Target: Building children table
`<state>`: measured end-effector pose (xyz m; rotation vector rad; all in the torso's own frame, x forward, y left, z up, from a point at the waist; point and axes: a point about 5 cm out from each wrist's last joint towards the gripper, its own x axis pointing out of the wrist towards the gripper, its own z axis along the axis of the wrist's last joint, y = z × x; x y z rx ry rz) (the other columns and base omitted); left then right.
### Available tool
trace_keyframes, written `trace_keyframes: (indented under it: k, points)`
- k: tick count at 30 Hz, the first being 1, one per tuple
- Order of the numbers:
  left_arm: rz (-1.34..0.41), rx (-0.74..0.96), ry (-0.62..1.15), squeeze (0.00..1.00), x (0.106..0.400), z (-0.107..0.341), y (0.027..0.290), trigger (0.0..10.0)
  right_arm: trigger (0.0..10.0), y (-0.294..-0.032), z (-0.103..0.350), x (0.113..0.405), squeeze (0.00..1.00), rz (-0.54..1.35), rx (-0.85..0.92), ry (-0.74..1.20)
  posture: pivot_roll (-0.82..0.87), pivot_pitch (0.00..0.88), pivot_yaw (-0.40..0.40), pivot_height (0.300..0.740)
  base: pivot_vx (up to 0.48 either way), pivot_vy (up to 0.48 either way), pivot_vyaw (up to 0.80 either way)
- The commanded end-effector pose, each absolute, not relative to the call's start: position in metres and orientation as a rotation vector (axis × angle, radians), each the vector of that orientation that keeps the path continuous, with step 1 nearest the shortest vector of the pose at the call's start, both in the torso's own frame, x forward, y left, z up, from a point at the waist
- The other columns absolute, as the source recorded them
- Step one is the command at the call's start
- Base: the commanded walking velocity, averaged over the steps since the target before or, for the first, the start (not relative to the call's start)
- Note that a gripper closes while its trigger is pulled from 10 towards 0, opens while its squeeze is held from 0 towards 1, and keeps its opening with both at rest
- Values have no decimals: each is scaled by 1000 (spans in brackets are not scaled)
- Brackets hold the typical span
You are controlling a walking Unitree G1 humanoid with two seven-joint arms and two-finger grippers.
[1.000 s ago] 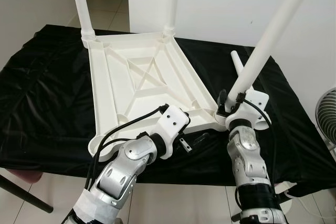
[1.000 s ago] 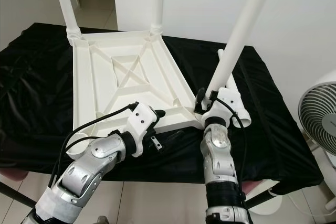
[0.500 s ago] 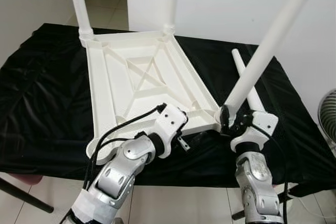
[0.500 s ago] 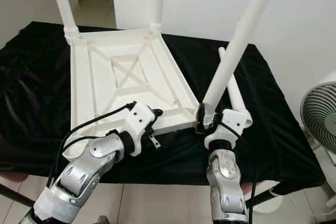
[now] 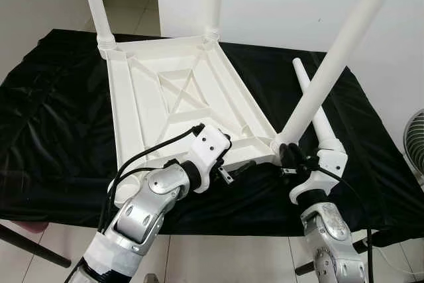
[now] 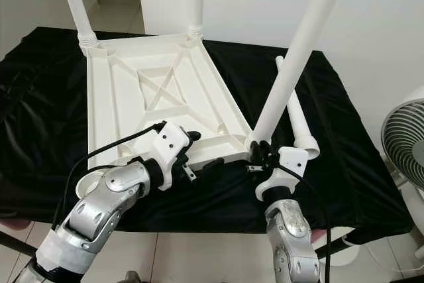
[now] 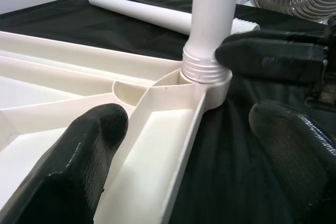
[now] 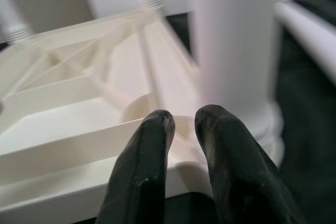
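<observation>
On the black-draped bench, head views: the upturned white tabletop (image 5: 179, 107) lies underside up; two far legs stand in its far corners, a third leg (image 5: 331, 64) leans in the near right corner socket (image 5: 277, 145), and a loose fourth leg (image 6: 295, 114) lies on the black cloth (image 5: 53, 117) just beyond that socket.
Change since a second ago: the right gripper (image 5: 288, 157) has slid down off the third leg's shaft and now sits beside the socket, so the leg stands seated unaided.
Left wrist view: the left gripper (image 7: 194, 145) is spread wide, straddling the tabletop's near edge rib, holding nothing; the leg's threaded collar (image 7: 202, 69) meets the socket.
Right wrist view: fingertips (image 8: 157, 129) pinched nearly together, empty, against the socket.
Task reading: three legs fitted; the loose leg and the near left corner socket (image 5: 126, 187) likely remain.
</observation>
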<state>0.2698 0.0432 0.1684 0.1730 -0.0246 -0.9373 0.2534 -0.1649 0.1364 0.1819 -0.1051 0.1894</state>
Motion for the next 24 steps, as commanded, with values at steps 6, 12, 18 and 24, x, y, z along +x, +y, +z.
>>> trace_keyframes:
  k: [6,12,18,24]
  points:
    - [-925,178,-17,0,272,168,46,10000,10000,-169,140,271,0,359,207,-62,108,77,-46,740,0,0,0]
    - [-920,176,-20,0,272,169,46,10000,10000,-189,146,284,0,326,163,-84,110,75,-50,740,0,0,0]
    - [-918,174,-21,0,273,169,46,10000,10000,-214,151,290,0,207,110,-122,100,76,-45,740,0,0,0]
    - [-911,186,-8,0,276,167,43,10000,10000,-220,163,289,0,148,44,-227,90,80,-39,740,0,0,0]
